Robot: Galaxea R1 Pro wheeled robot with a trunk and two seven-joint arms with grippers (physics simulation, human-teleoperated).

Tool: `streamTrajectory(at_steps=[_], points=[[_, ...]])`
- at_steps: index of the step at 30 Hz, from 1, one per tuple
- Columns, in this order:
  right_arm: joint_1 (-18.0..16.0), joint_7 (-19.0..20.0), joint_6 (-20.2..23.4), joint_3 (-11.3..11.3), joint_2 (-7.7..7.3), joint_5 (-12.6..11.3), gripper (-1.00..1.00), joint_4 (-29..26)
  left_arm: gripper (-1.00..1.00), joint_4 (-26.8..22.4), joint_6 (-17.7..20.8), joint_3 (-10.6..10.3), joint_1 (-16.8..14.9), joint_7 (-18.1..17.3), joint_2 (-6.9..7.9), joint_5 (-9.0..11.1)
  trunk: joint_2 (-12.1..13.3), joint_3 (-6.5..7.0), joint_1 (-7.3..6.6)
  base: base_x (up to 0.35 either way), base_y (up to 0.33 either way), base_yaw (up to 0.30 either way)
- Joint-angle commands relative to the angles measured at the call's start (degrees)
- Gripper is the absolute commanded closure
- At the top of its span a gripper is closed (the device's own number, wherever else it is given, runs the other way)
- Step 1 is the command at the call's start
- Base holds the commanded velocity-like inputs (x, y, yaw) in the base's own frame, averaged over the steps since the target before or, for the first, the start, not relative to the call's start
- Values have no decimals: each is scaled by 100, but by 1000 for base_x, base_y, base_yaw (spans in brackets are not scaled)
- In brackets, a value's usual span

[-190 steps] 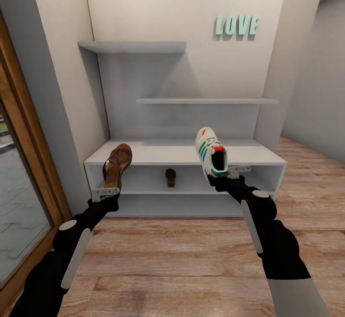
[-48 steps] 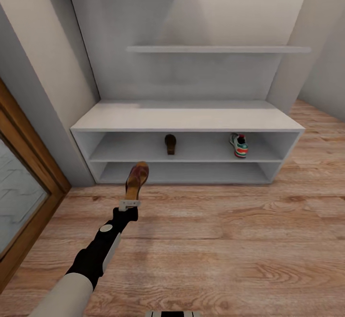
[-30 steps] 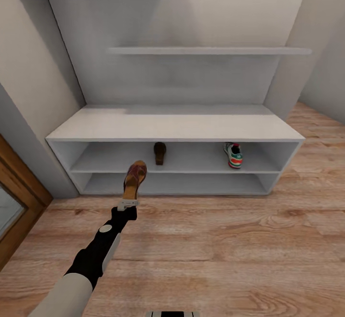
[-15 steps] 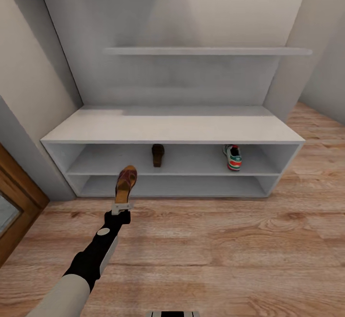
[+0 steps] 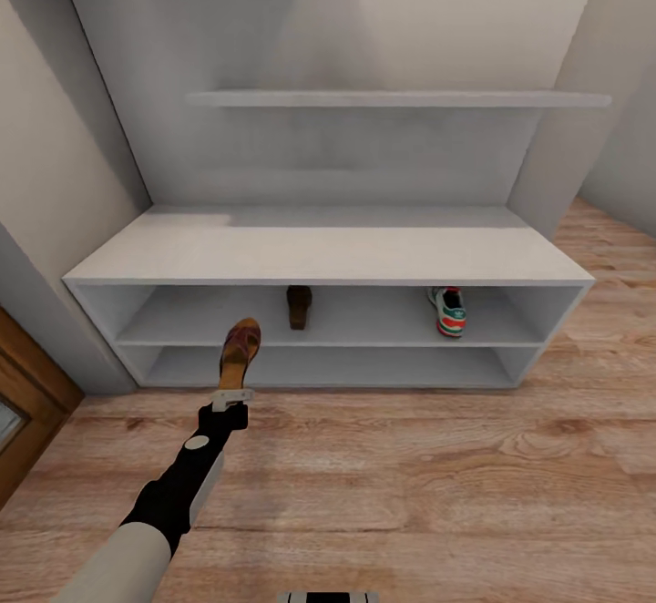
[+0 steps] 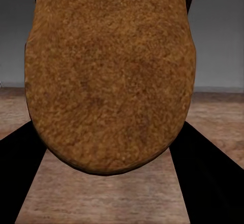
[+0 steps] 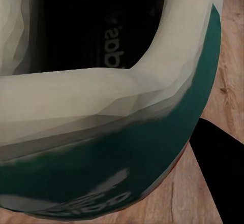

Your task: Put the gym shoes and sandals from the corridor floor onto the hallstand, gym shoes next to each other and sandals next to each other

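- Left gripper (image 5: 232,395): jaws clamped on the heel end of 1 sandal (image 5: 239,352), held toe-forward, just in front of the hallstand (image 5: 328,257) at the height of its 2 open tiers.
- Left wrist view: the tan footbed of that sandal (image 6: 109,76) sits between the dark fingers (image 6: 203,178), with corridor floor (image 5: 437,485) below.
- Second sandal (image 5: 299,306) stands on the upper tier, left of centre. 1 gym shoe (image 5: 447,311) on the same tier, well to the right.
- Right wrist view: the other gym shoe (image 7: 122,112) close against the camera, over floor planks. Jaws clamped or not: cannot tell.
- Step in hand, as judged: put the held sandal on the upper tier beside its mate.
- To do it well: shift right until just beside the shelved sandal, keep the toe level under the top board, push it well onto the tier, then part the jaws.
- Risk: releasing too near the front edge could drop it onto the floor.
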Motion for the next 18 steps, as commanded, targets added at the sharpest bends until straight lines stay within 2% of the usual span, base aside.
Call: streamTrajectory(at_steps=[1, 4, 18], points=[[-5, 52, 24, -7, -1, 63, 100, -8, 100, -10, 34, -23, -1, 40, 5, 11, -2, -5, -1, 32, 0, 0], [-3, 52, 24, -7, -2, 75, 100, -4, 100, -10, 37, -23, -1, 41, 9, 11, -2, -5, -1, 194, 0, 0], [-5, 52, 24, -7, -2, 77, 100, -4, 100, -9, 43, -31, -1, 41, 2, 11, -2, -5, -1, 321, 0, 0]])
